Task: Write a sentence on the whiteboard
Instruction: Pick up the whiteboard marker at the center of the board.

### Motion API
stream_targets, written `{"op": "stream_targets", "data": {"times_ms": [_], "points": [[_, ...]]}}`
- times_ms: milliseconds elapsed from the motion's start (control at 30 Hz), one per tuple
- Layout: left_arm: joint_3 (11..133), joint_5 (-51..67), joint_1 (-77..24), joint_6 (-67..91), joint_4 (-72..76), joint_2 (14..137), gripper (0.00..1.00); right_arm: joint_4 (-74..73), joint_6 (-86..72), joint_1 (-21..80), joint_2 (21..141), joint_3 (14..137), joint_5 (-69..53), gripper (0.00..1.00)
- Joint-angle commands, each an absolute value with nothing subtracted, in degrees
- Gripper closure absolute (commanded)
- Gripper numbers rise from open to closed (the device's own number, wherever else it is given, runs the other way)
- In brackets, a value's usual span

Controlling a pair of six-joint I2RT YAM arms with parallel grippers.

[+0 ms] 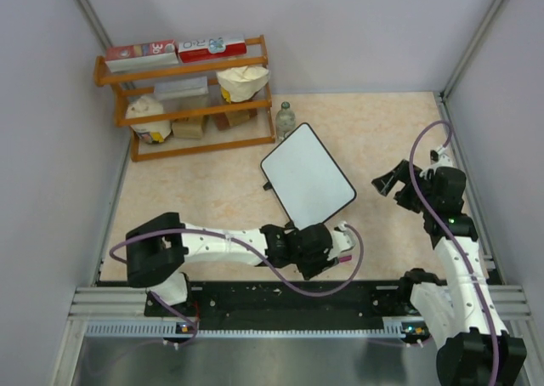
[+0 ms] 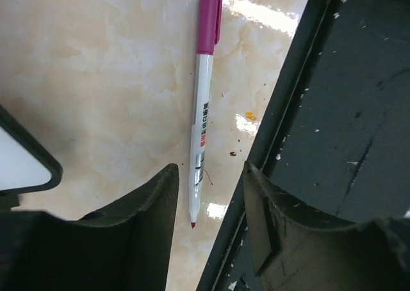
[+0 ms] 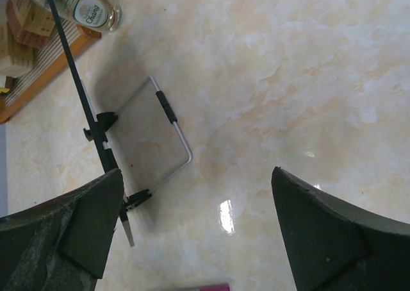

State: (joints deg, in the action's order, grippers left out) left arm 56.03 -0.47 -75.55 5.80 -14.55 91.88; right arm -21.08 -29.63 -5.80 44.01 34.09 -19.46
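The whiteboard (image 1: 308,175) stands tilted on the table (image 1: 204,195), one corner toward the far side, and its face shows plain white in the top view. The right wrist view shows it nearly edge-on as a thin black line, propped on a wire stand (image 3: 174,132) behind it.

Just off the board's near corner lies a marker (image 2: 204,111) with a pink cap and a white body, flat on the table. Its bare tip points to the bottom of the left wrist view. The left gripper (image 2: 210,198) is low over it, its jaws at a narrow gap. The marker's tip end lies between them, with table showing on either side, so nothing is gripped. A black strip (image 2: 346,111) runs along the table edge on the side of the marker away from the board.

To the right of the board, well apart from it, the right gripper (image 3: 197,175) hangs with its jaws wide and holds nothing.

A bottle (image 1: 286,118) stands just beside the board's far corner. Beyond the bottle, to the far left of the board, a wooden rack (image 1: 189,97) holds boxes and bags.
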Motion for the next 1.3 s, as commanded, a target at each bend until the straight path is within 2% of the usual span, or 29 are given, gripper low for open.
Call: {"op": "stream_targets", "data": {"times_ms": [0, 200, 333, 533, 600, 633, 700, 767, 867, 1033, 1267], "points": [[58.09, -0.79, -75.94, 4.39, -11.43, 95.79, 0.54, -20.83, -28.91, -6.59, 43.24, 33.58, -20.39, 0.01], [56.52, 1.22, -75.94, 4.83, -8.71, 98.52, 0.60, -20.83, -29.44, -6.50, 43.24, 33.22, -19.95, 0.01], [55.64, 0.53, -75.94, 5.45, -8.44, 100.19, 0.69, -21.00, -29.18, -6.59, 43.42, 33.13, -19.69, 0.01], [53.79, 0.97, -76.20, 6.76, -7.65, 101.25, 0.73, -21.27, -28.65, -6.59, 43.77, 33.75, -20.74, 0.01], [53.44, 0.61, -76.38, 7.12, -7.56, 101.51, 0.78, -21.53, -28.30, -6.59, 43.59, 34.10, -21.00, 0.01], [53.35, -2.34, -76.38, 7.47, -7.65, 101.69, 0.77, -21.62, -28.21, -6.59, 43.59, 34.19, -21.01, 0.01], [53.52, -3.94, -76.64, 7.30, -8.26, 102.47, 0.85, -21.88, -28.13, -6.59, 43.33, 34.45, -21.01, 0.01], [53.88, -7.11, -76.99, 7.47, -8.96, 103.18, 0.99, -21.97, -27.95, -6.50, 43.24, 34.54, -20.92, 0.01], [53.97, -11.06, -78.04, 7.82, -9.49, 104.24, 1.00, -22.41, -27.69, -6.50, 42.98, 34.89, -20.66, 0.01], [52.91, -10.81, -79.28, 8.61, -9.23, 102.22, 1.00, -23.64, -27.33, -6.59, 42.01, 35.59, -20.04, 0.01], [51.85, -8.35, -79.19, 10.99, -10.72, 90.82, 1.00, -25.31, -28.04, -6.59, 37.97, 40.68, -21.53, 0.01]]}}
